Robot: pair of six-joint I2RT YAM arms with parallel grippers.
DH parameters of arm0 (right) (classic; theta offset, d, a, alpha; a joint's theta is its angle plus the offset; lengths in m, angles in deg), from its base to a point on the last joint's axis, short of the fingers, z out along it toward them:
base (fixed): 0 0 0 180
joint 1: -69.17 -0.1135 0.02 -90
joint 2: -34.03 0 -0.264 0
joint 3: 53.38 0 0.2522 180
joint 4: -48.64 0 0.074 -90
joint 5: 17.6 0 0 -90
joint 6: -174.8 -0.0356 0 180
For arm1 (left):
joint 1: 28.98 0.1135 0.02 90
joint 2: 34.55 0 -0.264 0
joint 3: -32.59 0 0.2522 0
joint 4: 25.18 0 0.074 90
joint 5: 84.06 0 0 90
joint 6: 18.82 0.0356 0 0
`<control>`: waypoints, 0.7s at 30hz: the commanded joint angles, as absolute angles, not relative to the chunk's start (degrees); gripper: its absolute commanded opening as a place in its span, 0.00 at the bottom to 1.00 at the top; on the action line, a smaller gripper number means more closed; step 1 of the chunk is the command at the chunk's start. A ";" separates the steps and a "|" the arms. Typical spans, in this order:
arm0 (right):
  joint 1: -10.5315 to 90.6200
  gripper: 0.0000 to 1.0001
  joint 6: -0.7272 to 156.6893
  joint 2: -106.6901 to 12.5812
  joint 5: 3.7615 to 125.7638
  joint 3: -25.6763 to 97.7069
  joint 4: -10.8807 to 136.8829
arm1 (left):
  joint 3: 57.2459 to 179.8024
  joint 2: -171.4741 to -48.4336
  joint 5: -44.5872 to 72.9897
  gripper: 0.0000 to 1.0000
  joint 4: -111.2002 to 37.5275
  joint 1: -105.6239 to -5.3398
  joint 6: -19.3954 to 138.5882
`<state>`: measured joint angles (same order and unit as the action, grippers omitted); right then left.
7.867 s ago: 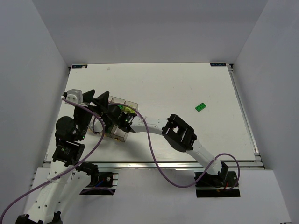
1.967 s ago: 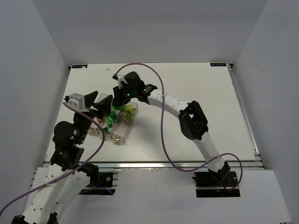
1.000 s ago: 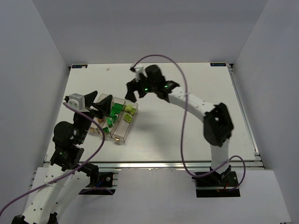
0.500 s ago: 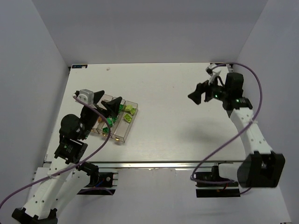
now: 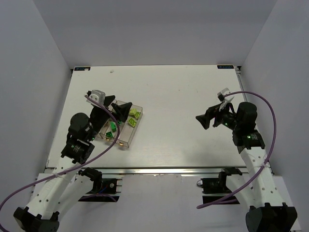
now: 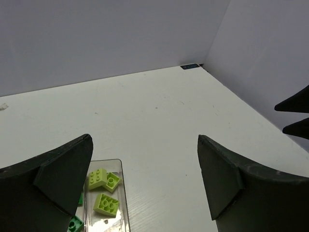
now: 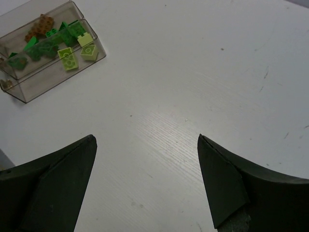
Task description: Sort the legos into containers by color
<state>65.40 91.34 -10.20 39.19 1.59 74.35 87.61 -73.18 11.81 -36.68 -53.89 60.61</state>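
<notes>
The clear containers (image 5: 126, 138) stand left of the table's middle. The right bin holds lime legos (image 5: 133, 115), the middle one dark green legos (image 5: 113, 126); the left bin is mostly hidden. My left gripper (image 5: 117, 104) hovers open and empty over the bins' far end; its view shows lime legos (image 6: 104, 179) in a bin (image 6: 120, 193) below its left finger (image 6: 63, 169). My right gripper (image 5: 206, 116) is open and empty over the bare right half of the table. Its view shows the containers (image 7: 53, 82) far off with lime (image 7: 67, 58), green (image 7: 43, 46) and orange-brown legos (image 7: 42, 24).
White walls close the table on the left, back and right. My right gripper's fingertips (image 6: 294, 116) show at the right edge of the left wrist view. I see no loose legos on the white table (image 5: 183, 96).
My right arm has swung from over the bins to the right side of the table, open and empty. My left gripper has shifted slightly right. The green lego once on the table is gone.
</notes>
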 commanded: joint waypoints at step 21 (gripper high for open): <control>65.57 0.90 89.98 -8.51 39.45 2.22 73.48 | 87.22 -71.73 15.34 0.98 -34.63 -55.96 59.66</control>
